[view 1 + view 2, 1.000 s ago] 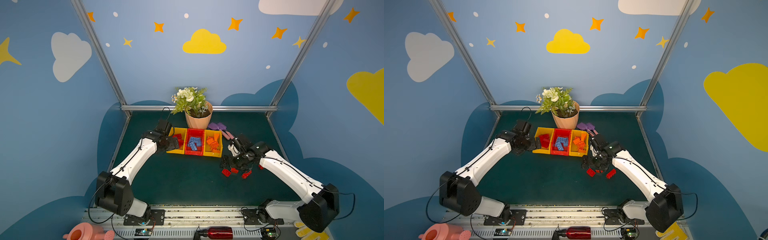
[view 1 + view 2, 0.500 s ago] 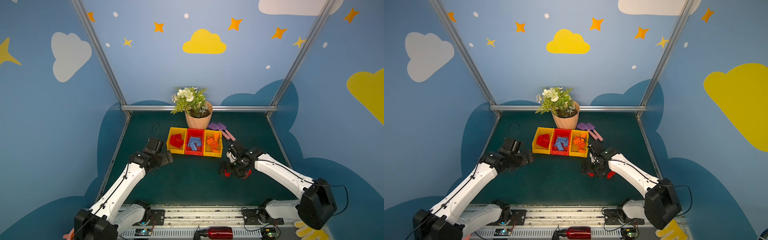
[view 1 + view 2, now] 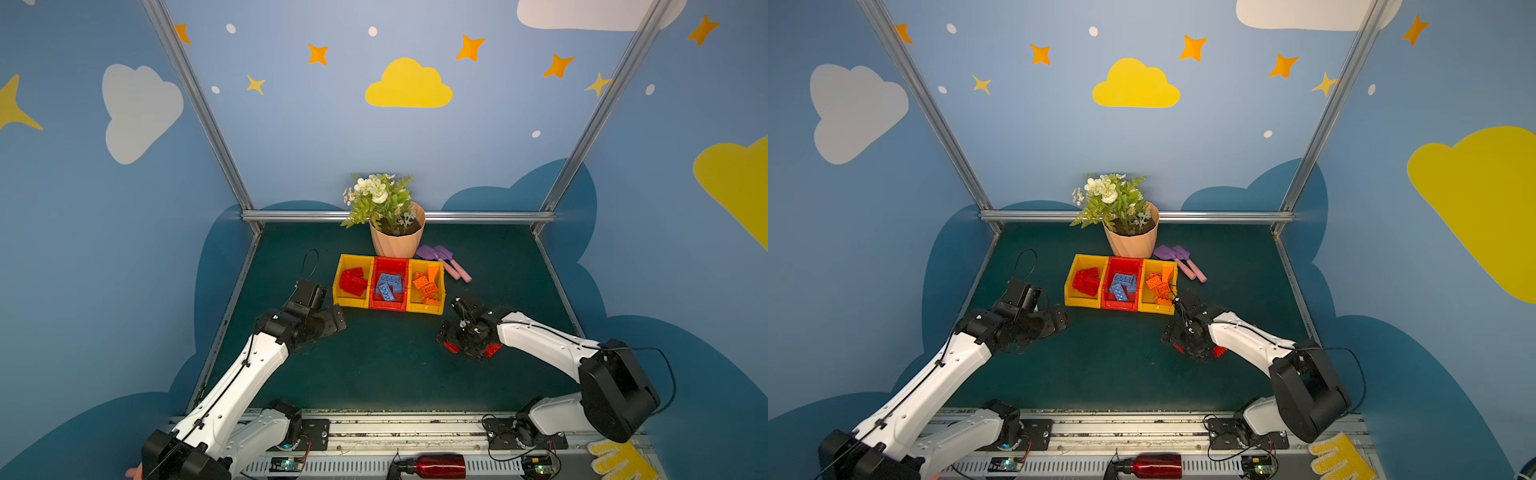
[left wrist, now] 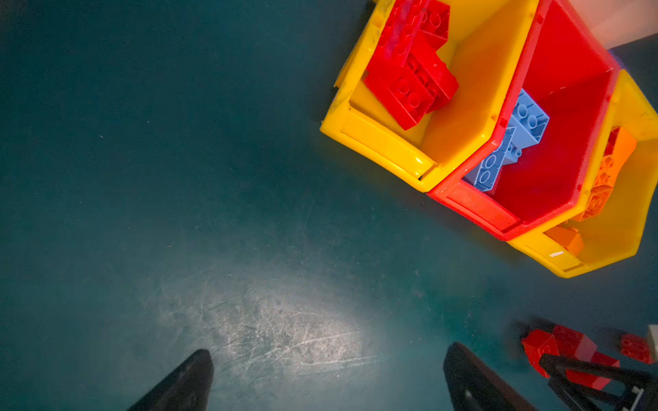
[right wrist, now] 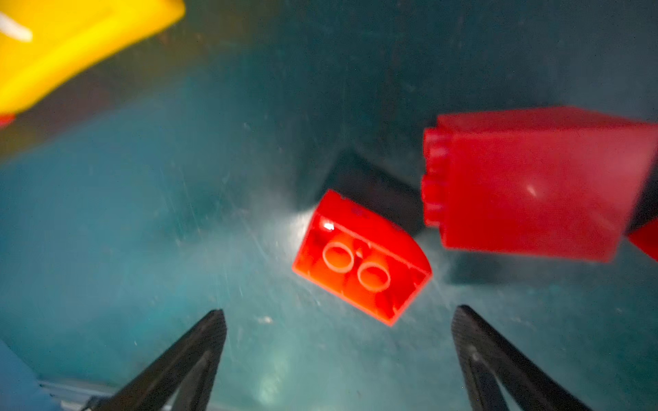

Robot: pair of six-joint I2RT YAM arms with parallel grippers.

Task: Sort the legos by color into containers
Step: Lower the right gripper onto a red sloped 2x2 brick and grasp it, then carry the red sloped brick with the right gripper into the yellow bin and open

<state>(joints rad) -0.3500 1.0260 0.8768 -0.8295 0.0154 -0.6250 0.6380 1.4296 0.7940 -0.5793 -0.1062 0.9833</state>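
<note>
Hovering right hand [image 5: 340, 313], spread apart, over loose red brick [image 5: 359, 259] front-right of red bin [image 3: 387, 306], lining up grab. Holding left hand [image 4: 329, 348] parted, empty, front-left, clear.

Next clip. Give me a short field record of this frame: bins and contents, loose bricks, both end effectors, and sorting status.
left-hand yellow bin: red bricks
red bin: light blue bricks
right-hand yellow bin: orange bricks
loose bricks: several red ones on the table, including a small red brick and a larger red brick
left end effector: open, empty, over bare table near the bins
right end effector: open, empty, small red brick just ahead of it
sorting: not finished
</note>
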